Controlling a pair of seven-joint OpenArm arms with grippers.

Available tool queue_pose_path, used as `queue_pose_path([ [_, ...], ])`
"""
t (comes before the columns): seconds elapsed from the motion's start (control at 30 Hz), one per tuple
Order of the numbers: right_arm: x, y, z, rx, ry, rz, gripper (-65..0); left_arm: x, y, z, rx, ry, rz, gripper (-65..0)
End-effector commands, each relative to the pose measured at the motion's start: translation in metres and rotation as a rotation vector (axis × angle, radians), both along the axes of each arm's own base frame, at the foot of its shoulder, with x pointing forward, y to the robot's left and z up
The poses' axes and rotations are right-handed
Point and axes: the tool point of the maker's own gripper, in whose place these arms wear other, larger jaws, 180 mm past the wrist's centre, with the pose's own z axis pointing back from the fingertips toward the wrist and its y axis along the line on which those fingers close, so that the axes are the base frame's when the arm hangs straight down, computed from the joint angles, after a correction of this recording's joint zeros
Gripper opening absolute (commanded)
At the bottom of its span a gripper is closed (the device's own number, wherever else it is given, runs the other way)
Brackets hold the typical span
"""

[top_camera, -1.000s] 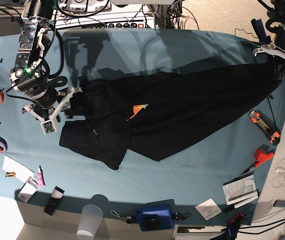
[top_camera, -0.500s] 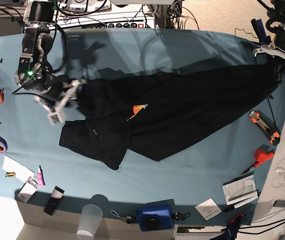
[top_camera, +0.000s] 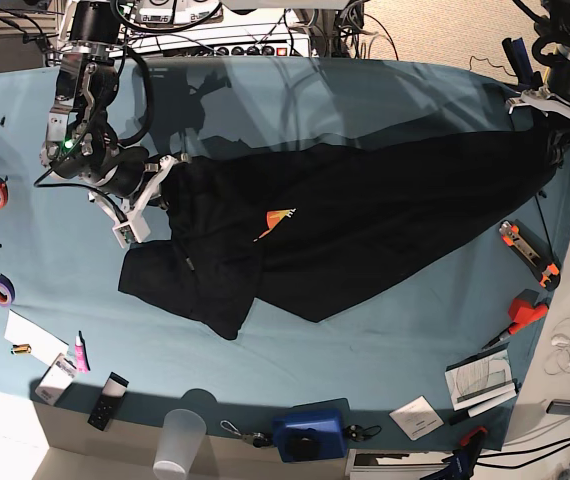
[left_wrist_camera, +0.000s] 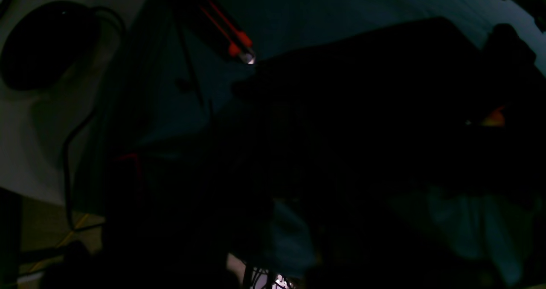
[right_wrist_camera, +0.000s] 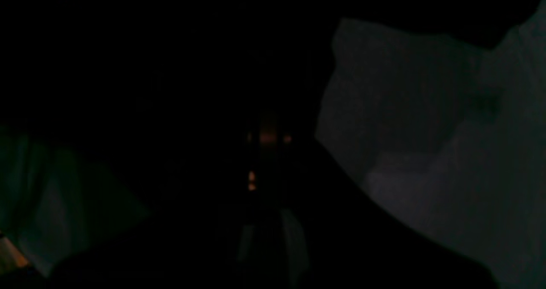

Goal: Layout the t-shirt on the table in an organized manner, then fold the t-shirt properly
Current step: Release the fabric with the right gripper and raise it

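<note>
Base view shows the t-shirt stretched in a long dark band across the middle of the teal surface, from the left part of the frame to the upper right corner, with a bunched, doubled-over mass at lower left and a sliver of the orange print showing near the centre. The right pincer, at upper left of the frame, sits at the shirt's left edge and reads as clenched; it seems to have fabric between its jaws, though the dark cloth hides the contact, and its own wrist view is too dark to confirm it. The left pincer, at upper right, is clenched on the far end of the t-shirt, right at the surface's edge. By my judgement the laying-out step is in hand and folding has not begun. Next calls for drawing the two ends apart and shaking loose the crumpled lower-left portion so the garment lies flat.
</note>
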Motion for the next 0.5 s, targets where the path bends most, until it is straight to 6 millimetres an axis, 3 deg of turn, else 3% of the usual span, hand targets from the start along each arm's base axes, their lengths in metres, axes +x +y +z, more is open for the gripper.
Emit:
queue_pose_path([
  [0.0, 0.013, 0.001, 0.019, 0.005, -0.074, 0.015, -65.0, 0.004, 0.0, 0.012, 0.012, -0.049, -0.008, -65.0],
  [0.1, 0.021, 0.009, 0.051, 0.015, -0.177, 0.041, -65.0, 0.004, 0.0, 0.012, 0.011, -0.049, -0.008, -65.0],
  [0.2, 0.028, 0.019, 0.106, 0.024, -0.361, 0.071, -65.0, 0.003, 0.0, 0.012, 0.012, -0.048, -0.008, -65.0],
  [0.33, 0.031, 0.018, 0.171, -0.049, -0.57, 0.073, -65.0, 0.003, 0.0, 0.012, 0.014, -0.046, -0.006, -65.0],
  [0.47, 0.031, 0.003, 0.2, -0.094, -0.662, 0.027, -65.0, 0.003, 0.0, 0.012, 0.014, -0.045, -0.007, -65.0],
])
